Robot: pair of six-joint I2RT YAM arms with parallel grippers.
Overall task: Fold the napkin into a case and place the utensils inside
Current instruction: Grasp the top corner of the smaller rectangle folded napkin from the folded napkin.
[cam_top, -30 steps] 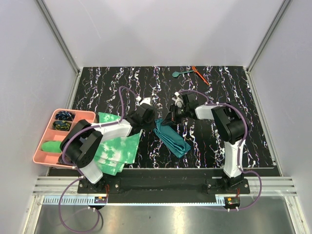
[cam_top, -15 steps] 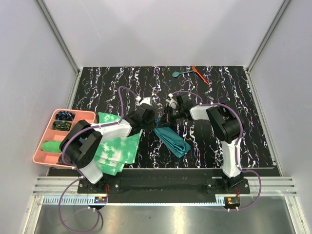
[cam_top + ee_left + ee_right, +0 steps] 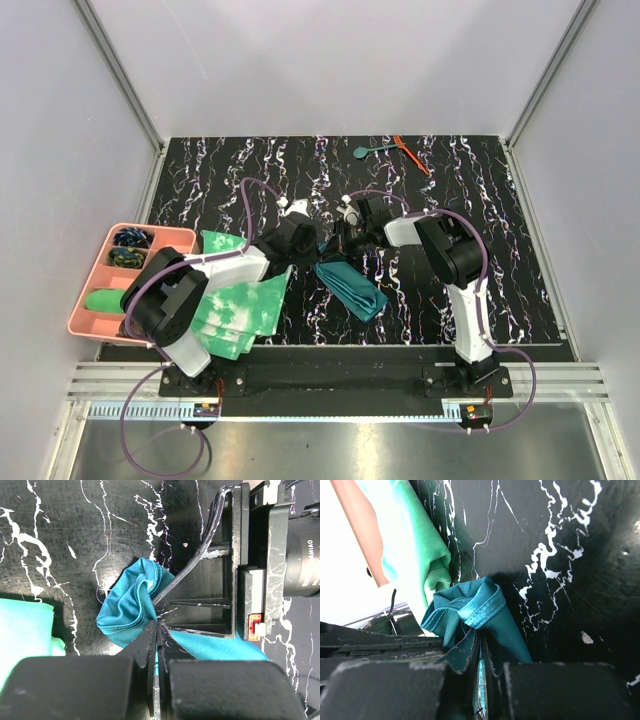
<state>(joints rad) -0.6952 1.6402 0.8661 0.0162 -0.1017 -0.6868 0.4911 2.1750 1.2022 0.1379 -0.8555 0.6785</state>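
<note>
On napkin (image 3: 354, 287), right tool (image 3: 338, 240) now farther left

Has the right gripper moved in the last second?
Yes. The right gripper slid left in the top view, toward the pink tray, shut on the napkin.

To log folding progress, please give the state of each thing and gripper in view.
napkin: folded into a long strip, far end bunched.
left gripper: shut on the napkin.
right gripper: shut on the napkin.
teal spoon: lying loose at the table's far edge.
orange utensil: lying loose beside the spoon.
pink tray: partly filled.
tie-dye cloths: lying spread beside the tray.
</note>
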